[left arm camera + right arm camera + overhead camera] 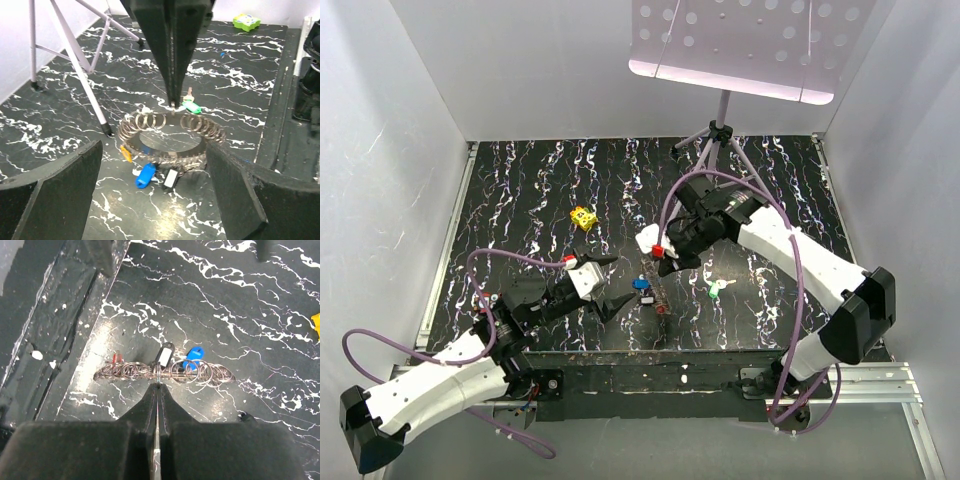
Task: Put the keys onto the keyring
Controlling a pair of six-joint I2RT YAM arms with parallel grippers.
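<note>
The left tool (pixel 610 281) is standing wide open and holding nothing, its two dark fingers (pixel 55 195) framing the keyring (pixel 170 137) from either side without touching it. Beyond it, toward the back of the worktop (pixel 520 200), the yellow block (pixel 583 217) is lying well apart from the task items. The keyring, which looks like a loop of many small wire coils, is held up in the air above the front-middle of the worktop, between the two tools. On its near side, an orange key (pixel 125 152), a blue key (pixel 145 175) and a white-tagged key (pixel 171 177) are hanging in the air, well above the worktop; the right wrist view is also showing a red key (pixel 116 357) at one end of the ring. The right tool (pixel 157 386) is reaching down from above with its jaws fully closed, pinching the wire of the keyring at the far side of the loop. To the right, a green key (pixel 718 291) is lying on the worktop, separate from the ring. The tripod stand (pixel 720 135) is standing at the back of the worktop.
</note>
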